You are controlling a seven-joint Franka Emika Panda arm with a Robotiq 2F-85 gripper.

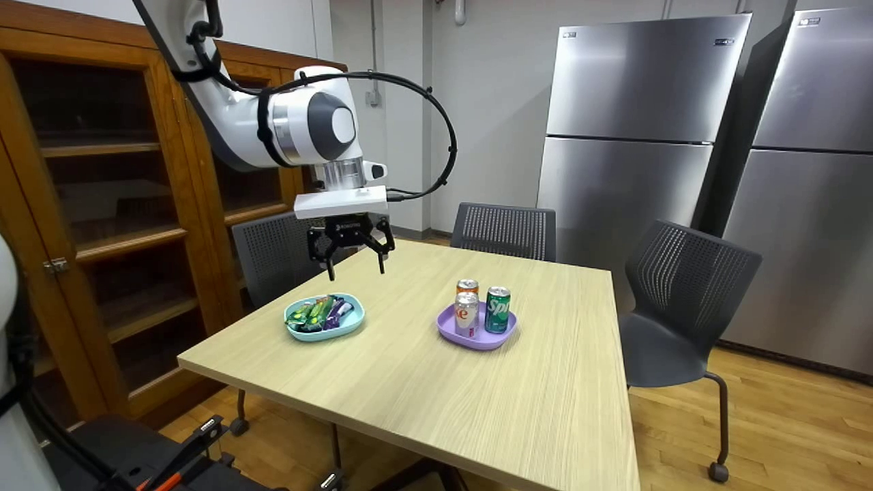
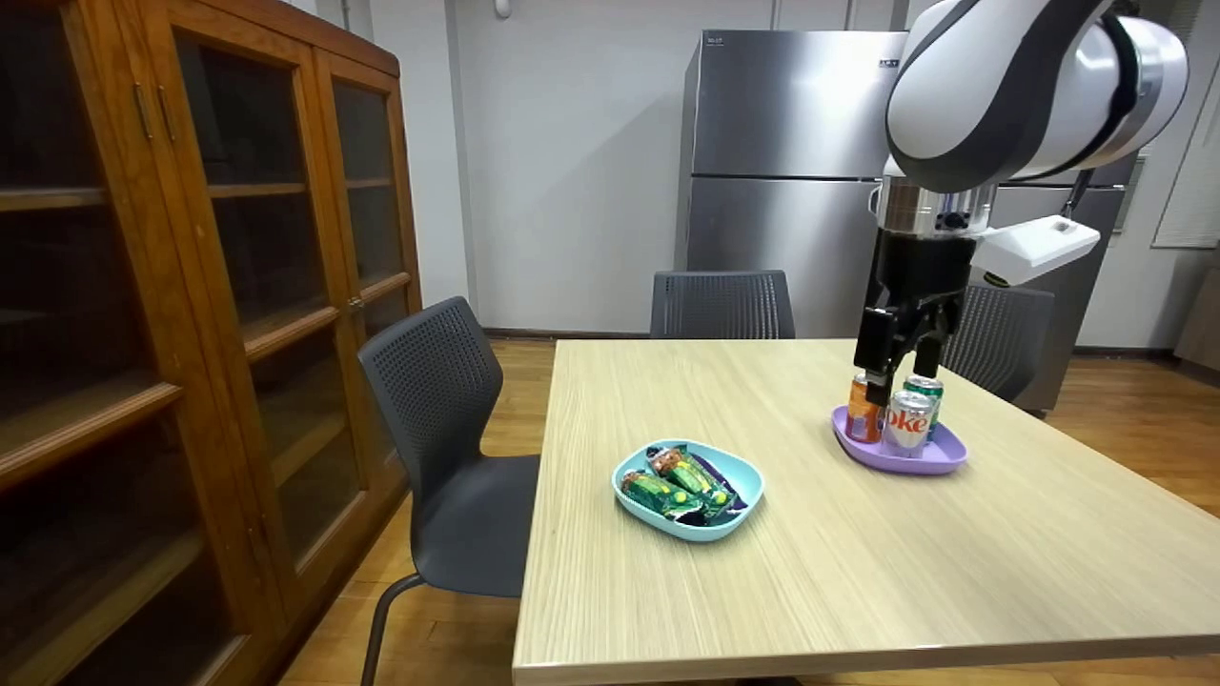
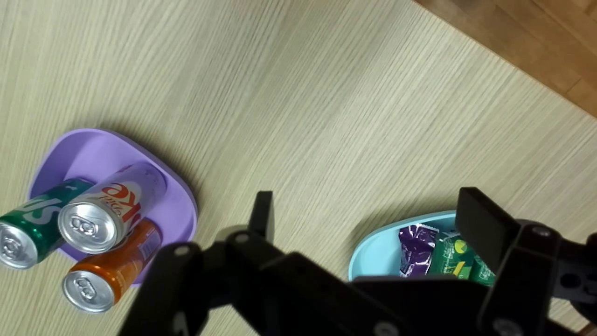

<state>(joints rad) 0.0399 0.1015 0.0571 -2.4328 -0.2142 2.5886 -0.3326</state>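
My gripper is open and empty, pointing down above the table. In the wrist view its spread fingers partly cover a light blue tray. That tray holds green snack packs and a purple pack. A purple tray stands apart from it, also on the table. It holds a silver Coke can, a green Sprite can and an orange can, all upright. In an exterior view the gripper overlaps the cans in the picture. It touches nothing.
The light wooden table has grey chairs around it, one at the far side and one beside an edge. A wooden glass-door cabinet and steel refrigerators stand behind. A black cable loops out from the arm.
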